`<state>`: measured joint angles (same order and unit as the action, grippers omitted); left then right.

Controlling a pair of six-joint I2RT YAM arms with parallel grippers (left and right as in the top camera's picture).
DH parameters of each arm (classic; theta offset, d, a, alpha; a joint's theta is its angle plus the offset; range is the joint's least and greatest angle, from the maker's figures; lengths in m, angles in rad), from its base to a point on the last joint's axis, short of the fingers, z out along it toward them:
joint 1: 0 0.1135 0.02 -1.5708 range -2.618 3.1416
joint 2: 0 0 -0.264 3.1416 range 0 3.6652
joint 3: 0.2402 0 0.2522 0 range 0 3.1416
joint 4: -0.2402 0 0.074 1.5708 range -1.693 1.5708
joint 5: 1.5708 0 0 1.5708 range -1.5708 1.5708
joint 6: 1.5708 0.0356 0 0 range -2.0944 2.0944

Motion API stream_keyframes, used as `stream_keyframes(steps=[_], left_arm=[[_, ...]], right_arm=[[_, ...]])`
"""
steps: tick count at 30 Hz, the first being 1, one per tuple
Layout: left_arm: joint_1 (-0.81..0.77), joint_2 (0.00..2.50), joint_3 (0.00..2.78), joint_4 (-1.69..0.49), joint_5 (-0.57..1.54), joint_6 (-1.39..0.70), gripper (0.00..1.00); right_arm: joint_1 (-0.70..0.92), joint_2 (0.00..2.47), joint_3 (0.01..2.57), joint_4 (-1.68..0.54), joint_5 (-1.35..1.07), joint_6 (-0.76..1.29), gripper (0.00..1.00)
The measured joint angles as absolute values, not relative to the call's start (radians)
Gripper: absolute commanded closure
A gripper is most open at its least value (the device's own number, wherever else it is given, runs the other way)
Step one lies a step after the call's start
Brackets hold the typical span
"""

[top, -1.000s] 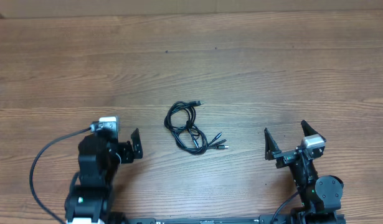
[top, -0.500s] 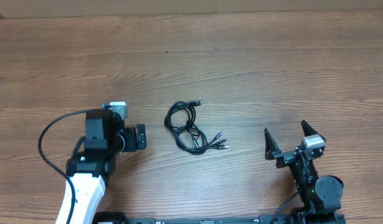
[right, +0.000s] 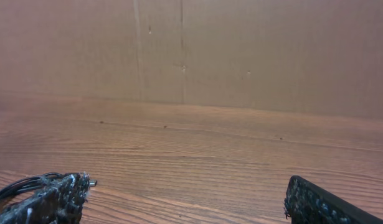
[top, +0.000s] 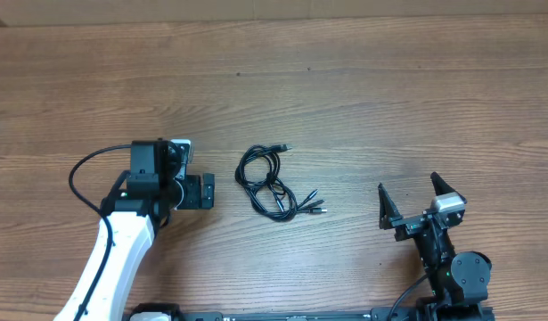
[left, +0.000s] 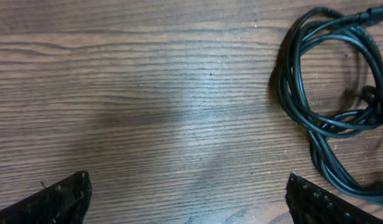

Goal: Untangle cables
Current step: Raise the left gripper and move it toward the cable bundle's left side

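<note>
Closest to the base on my right side, the right gripper point(top: 407, 185) sits parked well above the counter with its jaws spread wide and nothing between them. A little further out on the left, the left gripper point(top: 208, 192) is equally wide apart and empty, hovering just beside the cables point(top: 272, 183) without touching them. In its wrist view the jaws frame bare wood, with the coil off to one side. The cables lie mid-counter as a small black bundle, loops on the far side and the plug ends point(top: 314, 208) fanned out toward the right arm. Beyond them the counter point(top: 363, 80) runs bare to a brown board point(right: 253, 50) at the back. My worry is the grab. Jaws this wide, closed on the middle of the bundle, would likely catch several loops at once and pull the knot tighter, or drag the whole bundle along. The cords look thin and flat to the wood, so a shallow pinch may slip off. Against the frame a second ago, the left arm has swung forward and in toward the bundle, while the right arm and the cables have not moved.
</note>
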<state>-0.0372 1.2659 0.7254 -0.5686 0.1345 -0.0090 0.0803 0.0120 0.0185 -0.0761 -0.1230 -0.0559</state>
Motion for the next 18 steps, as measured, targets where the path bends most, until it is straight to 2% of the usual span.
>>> stream_keyframes(steps=[18], left_arm=[[-0.037, 1.362, 0.781, -0.605, 0.165, 0.029, 0.00]], right_arm=[[0.080, 0.012, 0.019, -0.076, -0.123, -0.056, 0.00]])
